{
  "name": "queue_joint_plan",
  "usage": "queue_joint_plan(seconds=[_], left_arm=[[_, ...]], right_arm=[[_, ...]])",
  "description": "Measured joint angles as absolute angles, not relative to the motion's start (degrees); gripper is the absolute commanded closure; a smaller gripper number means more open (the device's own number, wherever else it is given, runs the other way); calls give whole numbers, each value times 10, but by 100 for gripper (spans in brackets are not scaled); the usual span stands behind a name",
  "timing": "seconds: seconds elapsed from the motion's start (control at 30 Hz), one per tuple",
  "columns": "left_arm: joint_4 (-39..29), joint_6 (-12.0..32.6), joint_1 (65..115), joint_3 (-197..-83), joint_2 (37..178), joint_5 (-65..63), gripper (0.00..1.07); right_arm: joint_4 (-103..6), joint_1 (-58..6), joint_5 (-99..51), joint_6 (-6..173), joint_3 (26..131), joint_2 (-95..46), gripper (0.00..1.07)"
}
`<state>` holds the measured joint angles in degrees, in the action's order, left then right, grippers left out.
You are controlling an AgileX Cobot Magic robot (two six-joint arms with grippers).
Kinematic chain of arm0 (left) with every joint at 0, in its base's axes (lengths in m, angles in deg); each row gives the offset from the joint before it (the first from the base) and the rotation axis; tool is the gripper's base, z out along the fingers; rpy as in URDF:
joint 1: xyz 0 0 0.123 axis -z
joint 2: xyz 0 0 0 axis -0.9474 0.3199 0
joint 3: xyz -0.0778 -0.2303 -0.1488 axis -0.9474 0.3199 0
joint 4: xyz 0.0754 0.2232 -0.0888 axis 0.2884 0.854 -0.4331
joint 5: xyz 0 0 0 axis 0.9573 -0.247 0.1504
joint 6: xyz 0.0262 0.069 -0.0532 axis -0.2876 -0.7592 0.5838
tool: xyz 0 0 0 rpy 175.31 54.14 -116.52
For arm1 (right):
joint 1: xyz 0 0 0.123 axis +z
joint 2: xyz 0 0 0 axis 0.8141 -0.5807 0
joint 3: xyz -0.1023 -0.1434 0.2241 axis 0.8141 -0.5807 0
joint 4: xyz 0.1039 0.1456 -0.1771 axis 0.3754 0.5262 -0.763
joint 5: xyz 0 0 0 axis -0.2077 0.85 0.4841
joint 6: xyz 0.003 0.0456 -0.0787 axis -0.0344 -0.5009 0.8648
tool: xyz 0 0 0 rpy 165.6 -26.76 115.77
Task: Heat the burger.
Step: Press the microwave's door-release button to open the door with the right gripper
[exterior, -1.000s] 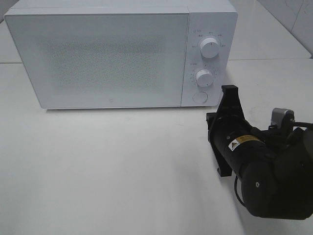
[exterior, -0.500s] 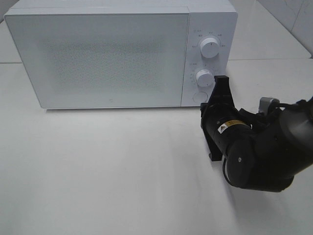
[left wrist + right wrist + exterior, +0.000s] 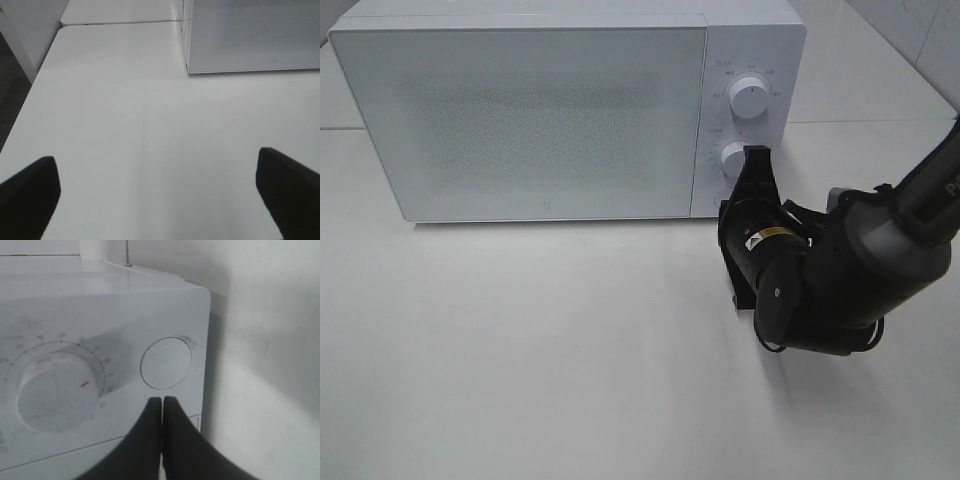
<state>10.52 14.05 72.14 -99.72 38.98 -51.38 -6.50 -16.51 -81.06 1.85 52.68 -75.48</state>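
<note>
The burger is out of view. A white microwave (image 3: 550, 120) stands at the back of the table with its door shut. My right gripper (image 3: 756, 158) is shut and empty, its tips right at the control panel by the lower dial (image 3: 732, 157). In the right wrist view the closed fingertips (image 3: 162, 402) sit just below the round door button (image 3: 166, 362), beside that dial (image 3: 56, 395). My left gripper (image 3: 160, 200) is open and empty over bare table, off the microwave's left front corner (image 3: 190, 65).
The upper dial (image 3: 750, 97) sits above the lower one on the panel. The white table (image 3: 540, 350) stretches in front of the microwave. Its left edge (image 3: 30, 95) drops to a dark floor. A white wall stands behind.
My right arm has moved forward and left toward the microwave's control panel, bringing the shut gripper from below the panel up against the lower dial and button.
</note>
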Motion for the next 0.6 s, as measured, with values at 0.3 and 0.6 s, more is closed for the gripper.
queue_joint_plan(seconds=[0.3,0.6], left_arm=[[105,141,721,-997,390,-514,6],[105,141,721,-997,390,-514,6]], right_arm=[[-66,-181,-792,24,558,-778,107],[-67,-198,-778,30,574,-789,107]])
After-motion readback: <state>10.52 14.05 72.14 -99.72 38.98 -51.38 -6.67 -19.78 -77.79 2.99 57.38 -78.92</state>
